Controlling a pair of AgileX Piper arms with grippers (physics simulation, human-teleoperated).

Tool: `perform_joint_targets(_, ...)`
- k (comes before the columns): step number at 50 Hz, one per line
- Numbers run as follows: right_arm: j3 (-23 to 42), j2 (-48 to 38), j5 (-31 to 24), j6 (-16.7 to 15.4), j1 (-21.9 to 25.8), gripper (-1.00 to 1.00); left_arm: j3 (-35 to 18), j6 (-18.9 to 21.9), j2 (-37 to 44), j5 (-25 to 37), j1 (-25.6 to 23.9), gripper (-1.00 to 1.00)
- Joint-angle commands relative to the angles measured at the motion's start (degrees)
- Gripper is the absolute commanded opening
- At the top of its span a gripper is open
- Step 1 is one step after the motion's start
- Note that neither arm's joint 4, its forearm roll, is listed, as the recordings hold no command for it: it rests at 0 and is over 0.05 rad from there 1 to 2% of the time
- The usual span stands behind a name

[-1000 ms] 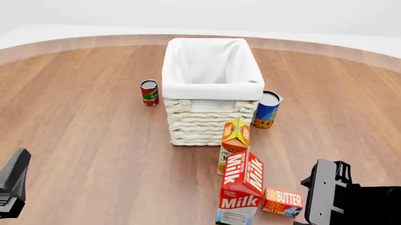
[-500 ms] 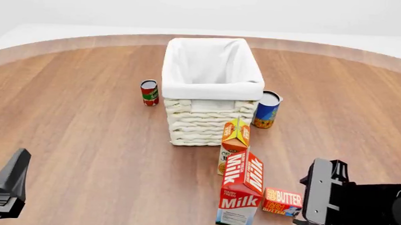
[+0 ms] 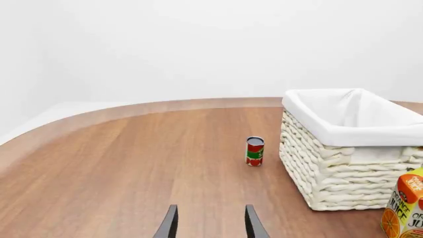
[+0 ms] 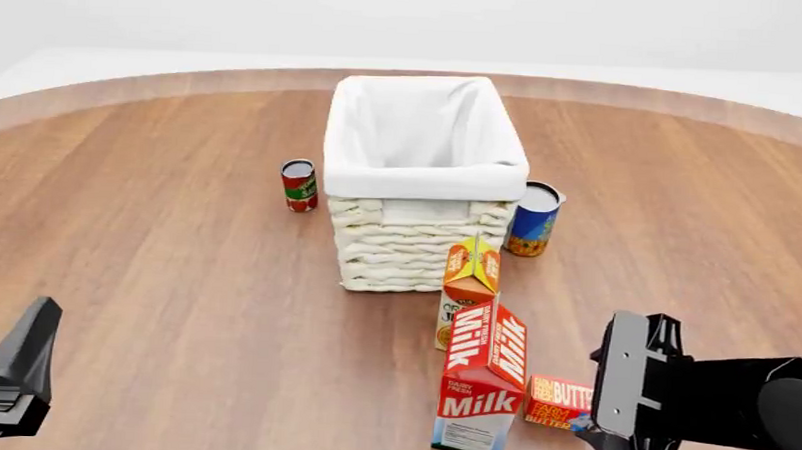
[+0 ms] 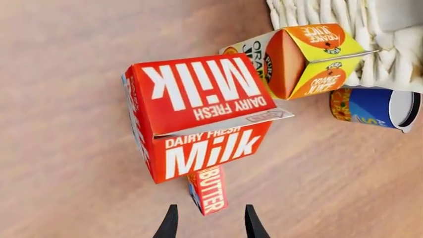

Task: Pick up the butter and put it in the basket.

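Observation:
The butter is a small flat red-orange box lying on the table just right of the milk carton. My right gripper hovers over its right end and hides that end in the front view. In the right wrist view the butter lies just ahead of the open right gripper, with nothing between the fingers. The cream wicker basket with white lining stands at mid table, beyond the cartons. My left gripper stays open at the near left, far from everything; the left wrist view shows this gripper empty.
The milk carton stands tight against the butter, with an orange juice carton behind it near the basket. A blue can sits right of the basket and a red can left of it. Bare wood lies to the left.
My right gripper has slid left toward the butter and now overlaps its right end in the front view. The left arm and all objects have not moved.

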State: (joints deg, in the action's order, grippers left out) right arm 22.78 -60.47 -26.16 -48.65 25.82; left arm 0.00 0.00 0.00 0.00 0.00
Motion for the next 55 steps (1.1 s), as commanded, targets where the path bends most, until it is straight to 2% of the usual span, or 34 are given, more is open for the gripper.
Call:
perform_joint_targets(1, 0.31, -2.64, 2.23, 0.31, 0.31, 1.00, 0.00, 0.00, 0.00, 0.00, 0.00, 1.00)
perform_joint_targets(25, -2.04, -7.34, 8.79, 3.69, 3.05, 1.00, 0.00, 0.00, 0.00, 0.00, 0.00, 1.00)
perform_joint_targets(33, -2.58, -8.88, 9.95, 3.75, 2.27, 1.00, 0.00, 0.00, 0.00, 0.00, 0.00, 1.00)
perform_joint_targets(34, -2.72, -9.18, 10.31, 3.62, 2.05, 1.00, 0.00, 0.00, 0.00, 0.00, 0.00, 1.00)
perform_joint_targets(35, -3.45, -13.54, 14.69, 5.41, 2.84, 1.00, 0.00, 0.00, 0.00, 0.00, 0.00, 1.00)
perform_joint_targets(52, -3.30, -13.65, 14.27, 6.17, 2.91, 1.00, 0.00, 0.00, 0.00, 0.00, 0.00, 1.00)
perform_joint_targets(53, -3.44, -13.96, 14.85, 5.64, 2.31, -1.00, 0.00, 0.00, 0.00, 0.00, 0.00, 1.00)
perform_joint_targets(55, -3.53, -13.82, 14.19, 6.85, 3.22, -1.00, 0.00, 0.00, 0.00, 0.00, 0.00, 1.00)
